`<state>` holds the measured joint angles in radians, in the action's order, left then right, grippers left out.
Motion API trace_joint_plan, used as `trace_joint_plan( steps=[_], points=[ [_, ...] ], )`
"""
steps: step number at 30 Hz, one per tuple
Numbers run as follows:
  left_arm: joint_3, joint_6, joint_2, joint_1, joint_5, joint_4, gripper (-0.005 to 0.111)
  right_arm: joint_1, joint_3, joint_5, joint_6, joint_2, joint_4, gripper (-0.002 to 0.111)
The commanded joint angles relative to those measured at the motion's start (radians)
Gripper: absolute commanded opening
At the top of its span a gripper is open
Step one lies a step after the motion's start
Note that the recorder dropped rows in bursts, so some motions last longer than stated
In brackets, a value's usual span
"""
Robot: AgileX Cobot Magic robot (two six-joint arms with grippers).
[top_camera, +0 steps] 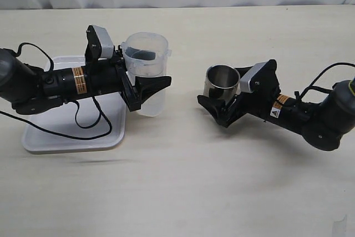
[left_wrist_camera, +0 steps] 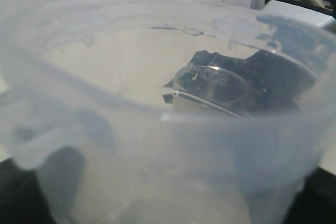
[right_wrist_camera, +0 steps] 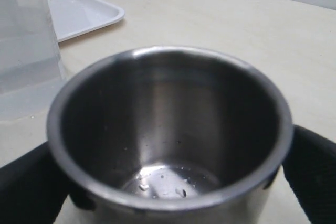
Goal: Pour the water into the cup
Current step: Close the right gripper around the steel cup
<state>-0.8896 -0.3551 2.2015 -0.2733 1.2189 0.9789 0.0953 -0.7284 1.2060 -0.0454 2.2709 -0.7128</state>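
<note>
The steel cup (top_camera: 222, 79) stands upright on the table, right of the middle. My right gripper (top_camera: 222, 97) is open, with one black finger (right_wrist_camera: 31, 182) on each side of the cup (right_wrist_camera: 168, 103). A thin shiny film of water (right_wrist_camera: 168, 182) with a few drops lies on the cup's bottom. To the left stands a translucent plastic beaker (top_camera: 145, 48), upright beside the tray. My left gripper (top_camera: 148, 76) is shut on it, and its wall (left_wrist_camera: 157, 156) fills the left wrist view. A shallow layer of clear liquid shows low in the beaker (right_wrist_camera: 21, 85).
A white tray (top_camera: 66, 131) lies at the left under my left arm; its corner (right_wrist_camera: 79, 11) shows beyond the cup. A gap of bare table separates beaker and cup. A pale curtain hangs behind the table's far edge.
</note>
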Motion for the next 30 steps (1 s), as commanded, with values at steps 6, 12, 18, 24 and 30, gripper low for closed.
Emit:
trace_joint_plan(
  steps=[6, 12, 18, 24, 30],
  points=[
    [-0.002, -0.009, 0.002, -0.006, 0.002, 0.007, 0.0, 0.0, -0.003, 0.015, 0.005, 0.002, -0.055, 0.109],
    [-0.002, -0.009, 0.002, -0.006, 0.002, 0.007, 0.0, 0.0, -0.003, 0.015, 0.005, 0.002, -0.038, 0.109],
    [-0.002, -0.009, 0.002, -0.006, 0.002, 0.007, 0.0, 0.0, -0.003, 0.015, 0.002, 0.002, -0.005, 0.108],
    [-0.002, -0.009, 0.002, -0.006, 0.002, 0.007, 0.0, 0.0, -0.003, 0.015, 0.002, 0.002, -0.005, 0.108],
    [-0.002, -0.009, 0.002, -0.006, 0.002, 0.007, 0.0, 0.0, -0.003, 0.015, -0.01, -0.016, -0.005, 0.108]
  ],
)
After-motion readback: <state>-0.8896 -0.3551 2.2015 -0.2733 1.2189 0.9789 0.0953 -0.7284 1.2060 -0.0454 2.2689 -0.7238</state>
